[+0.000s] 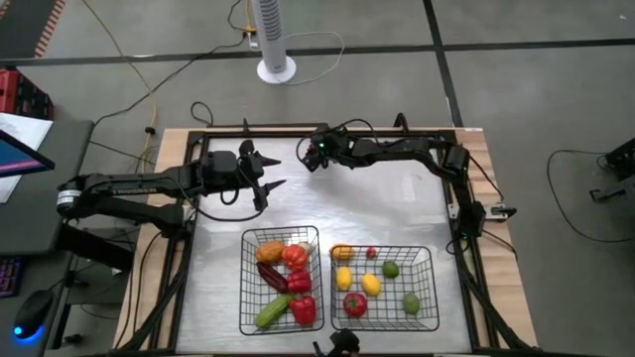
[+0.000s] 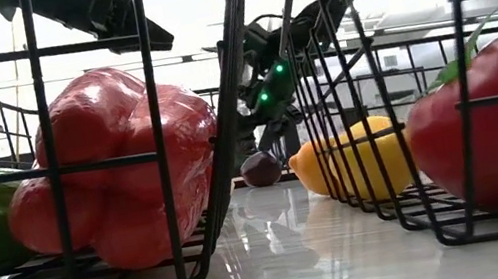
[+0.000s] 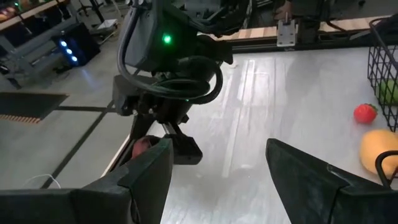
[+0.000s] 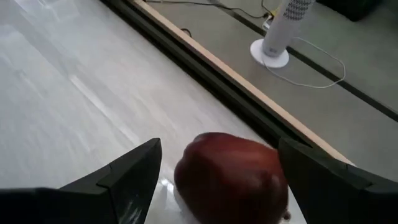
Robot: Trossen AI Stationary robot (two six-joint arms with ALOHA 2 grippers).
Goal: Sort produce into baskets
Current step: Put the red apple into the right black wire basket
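A dark red, apple-like piece [image 4: 230, 177] rests on the table near its far edge; it also shows in the low view [image 2: 261, 169]. My right gripper [image 4: 217, 155] is open and low over it, one finger on each side, pointing toward the far edge. It shows in the high view [image 1: 311, 156]. My left gripper [image 1: 270, 171] is open and empty, just left of the right gripper and facing it [image 3: 217, 149]. Two black wire baskets stand at the near edge: the left basket [image 1: 245, 283] holds red peppers and a cucumber, the right basket [image 1: 433, 288] holds lemons, limes and a tomato.
The table's far wooden rim [image 4: 249, 74] runs just beyond the dark red piece. A white fan stand [image 1: 276, 67] is on the floor behind. In the left wrist view a small red strawberry-like piece [image 3: 365, 113] and a yellow-orange piece [image 3: 378, 151] show on the table just outside the right basket.
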